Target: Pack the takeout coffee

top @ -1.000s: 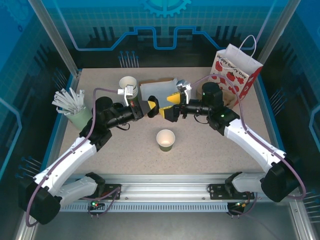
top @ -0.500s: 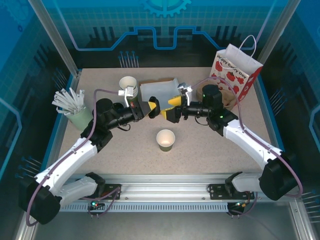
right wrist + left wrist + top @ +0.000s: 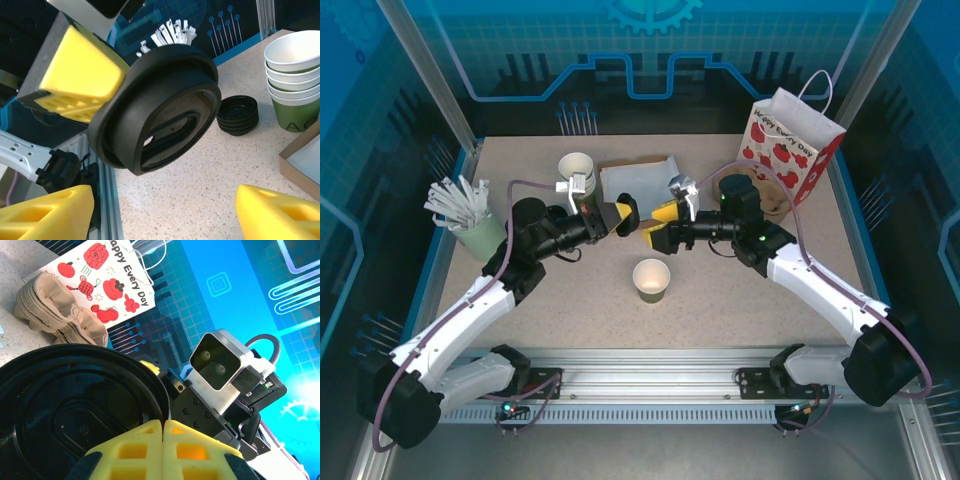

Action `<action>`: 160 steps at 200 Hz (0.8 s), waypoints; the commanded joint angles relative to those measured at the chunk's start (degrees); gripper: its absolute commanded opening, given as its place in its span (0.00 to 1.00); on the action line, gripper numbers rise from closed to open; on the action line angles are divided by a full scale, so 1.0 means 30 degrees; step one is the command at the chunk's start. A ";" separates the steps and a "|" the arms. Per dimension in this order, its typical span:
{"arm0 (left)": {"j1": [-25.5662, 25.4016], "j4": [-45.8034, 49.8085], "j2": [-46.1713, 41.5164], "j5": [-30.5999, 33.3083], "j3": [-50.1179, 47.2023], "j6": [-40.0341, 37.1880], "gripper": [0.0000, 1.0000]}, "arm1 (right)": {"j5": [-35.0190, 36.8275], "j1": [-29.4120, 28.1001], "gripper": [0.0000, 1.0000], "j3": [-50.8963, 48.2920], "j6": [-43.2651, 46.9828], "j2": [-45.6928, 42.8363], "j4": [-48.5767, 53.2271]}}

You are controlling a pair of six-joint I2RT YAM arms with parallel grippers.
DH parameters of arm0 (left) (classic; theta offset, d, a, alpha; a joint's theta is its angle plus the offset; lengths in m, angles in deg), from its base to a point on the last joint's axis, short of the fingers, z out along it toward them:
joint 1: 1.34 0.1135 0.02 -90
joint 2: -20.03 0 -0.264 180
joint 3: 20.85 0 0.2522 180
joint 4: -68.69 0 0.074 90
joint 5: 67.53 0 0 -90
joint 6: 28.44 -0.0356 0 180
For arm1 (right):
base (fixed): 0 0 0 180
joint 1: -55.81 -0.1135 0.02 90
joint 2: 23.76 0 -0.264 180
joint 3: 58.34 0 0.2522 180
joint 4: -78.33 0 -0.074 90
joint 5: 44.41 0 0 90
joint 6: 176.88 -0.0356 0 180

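Observation:
The dark green paper cup (image 3: 651, 279) stands open and upright at the table's middle, white inside, with no lid on it. My left gripper (image 3: 163, 422) is shut on the rim of a round black lid (image 3: 75, 410) and holds it above the table, behind the cup. In the right wrist view that lid (image 3: 160, 115) shows a double rim, like two lids nested. My right gripper (image 3: 165, 205) is open, its yellow fingertips (image 3: 50, 210) spread wide just below the lid, touching nothing. From above, both grippers (image 3: 625, 215) (image 3: 655, 228) nearly meet.
A stack of black lids (image 3: 238, 114) and a stack of green cups (image 3: 576, 172) stand at the back left. A mint cup of white sticks (image 3: 465, 215) is far left. A flat box (image 3: 638, 178), pulp trays (image 3: 775, 200) and a red-printed paper bag (image 3: 790, 145) sit behind.
My right gripper has moved down a little, close up to the left gripper and the lid, and its jaws have narrowed a little. The left arm and the cup have stayed put.

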 commanded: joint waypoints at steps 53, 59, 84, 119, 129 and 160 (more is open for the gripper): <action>-0.0151 -0.0555 -0.0039 0.0205 -0.0212 0.0085 0.00 | -0.0401 -0.0856 0.62 0.1552 0.2373 0.0411 0.1461; -0.0152 -0.0561 -0.0039 0.0132 -0.0176 0.0049 0.00 | -0.0150 -0.0827 0.64 0.1569 0.2844 0.0357 0.1751; -0.0158 -0.0237 -0.0035 -0.0059 -0.0143 -0.0140 0.00 | 0.0423 -0.0154 0.69 0.1561 0.2987 0.0139 0.1909; -0.0167 -0.0621 -0.0042 0.0063 -0.0440 -0.0015 0.00 | -0.0165 -0.0532 0.67 0.2068 0.2309 0.0258 0.1832; -0.0174 -0.0947 -0.0018 0.0052 -0.0530 0.0178 0.00 | -0.0104 -0.0736 0.65 0.2169 0.2005 0.0443 0.1852; -0.0270 -0.0924 -0.0097 0.0372 -0.0510 0.0175 0.00 | 0.1464 -0.1616 0.66 0.2023 0.0098 0.0391 0.1295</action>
